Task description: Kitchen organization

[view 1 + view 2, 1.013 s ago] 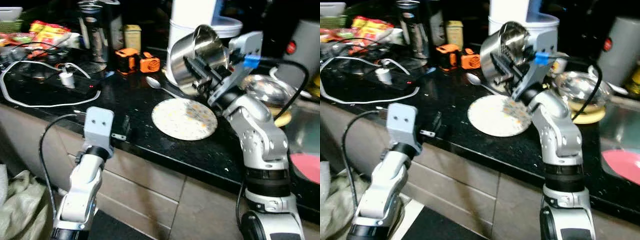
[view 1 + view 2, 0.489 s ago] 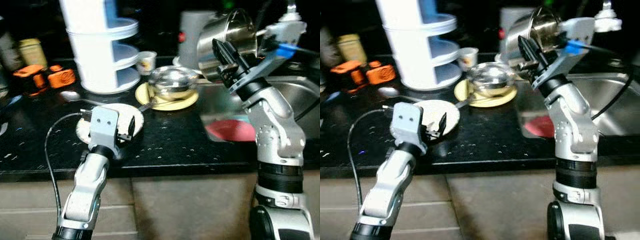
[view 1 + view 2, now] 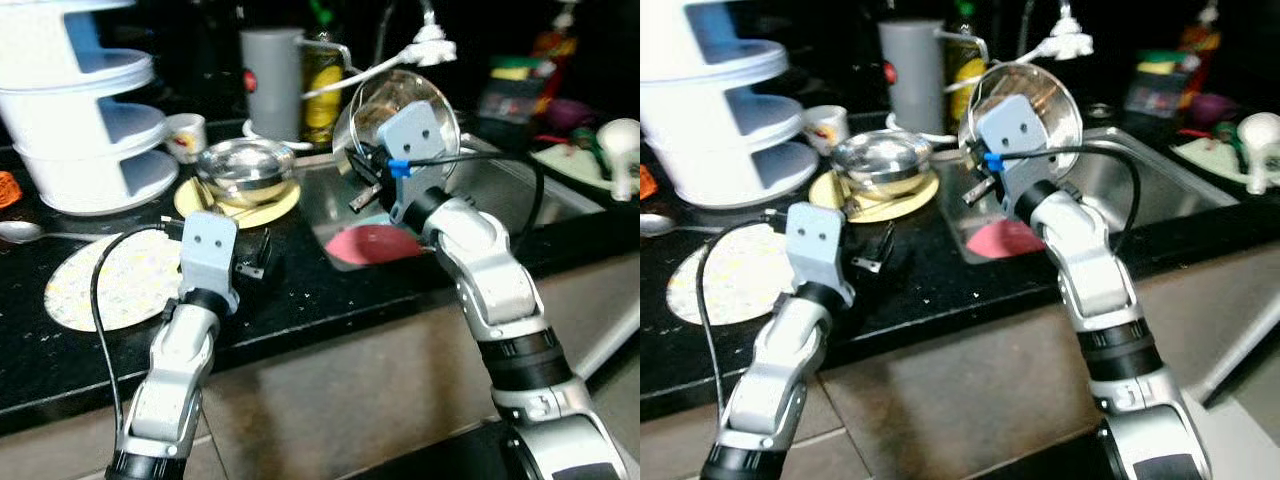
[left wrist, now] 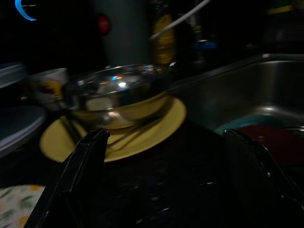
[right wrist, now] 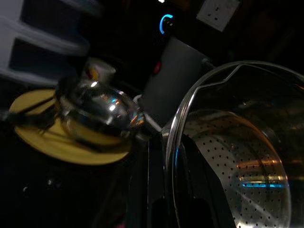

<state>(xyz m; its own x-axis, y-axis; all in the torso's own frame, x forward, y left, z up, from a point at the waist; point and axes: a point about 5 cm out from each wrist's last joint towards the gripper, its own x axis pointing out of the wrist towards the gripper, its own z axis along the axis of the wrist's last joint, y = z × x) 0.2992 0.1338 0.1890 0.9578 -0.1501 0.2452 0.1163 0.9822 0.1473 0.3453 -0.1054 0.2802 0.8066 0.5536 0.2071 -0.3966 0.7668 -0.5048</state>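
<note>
Overhead at the kitchen sink [image 3: 560, 205], the robot's right gripper [image 3: 362, 180] holds a perforated steel colander [image 3: 432, 110] aloft above the basin, its two black fingers closed on the rim, one inside and one outside, as the right wrist view makes plain. Tilted on its side, the colander faces its open mouth back toward the robot, with a red plate [image 3: 372, 243] lying in the basin just below. To the robot's left, the left gripper [image 3: 262, 262] hovers low over the dark surface [image 3: 330, 290], its fingers [image 4: 83, 166] spread wide and holding nothing. Just beyond it, a shiny steel bowl [image 3: 245, 167] sits on a yellow plate [image 3: 270, 205] beside the sink's edge. Farther left on the same surface lie a speckled white plate [image 3: 105, 285] and a spoon [image 3: 25, 232], near a white tiered container [image 3: 85, 125] and a small patterned cup [image 3: 185, 135]. Behind the bowl stands a grey canister [image 3: 272, 75] with a red spot on its side.
</note>
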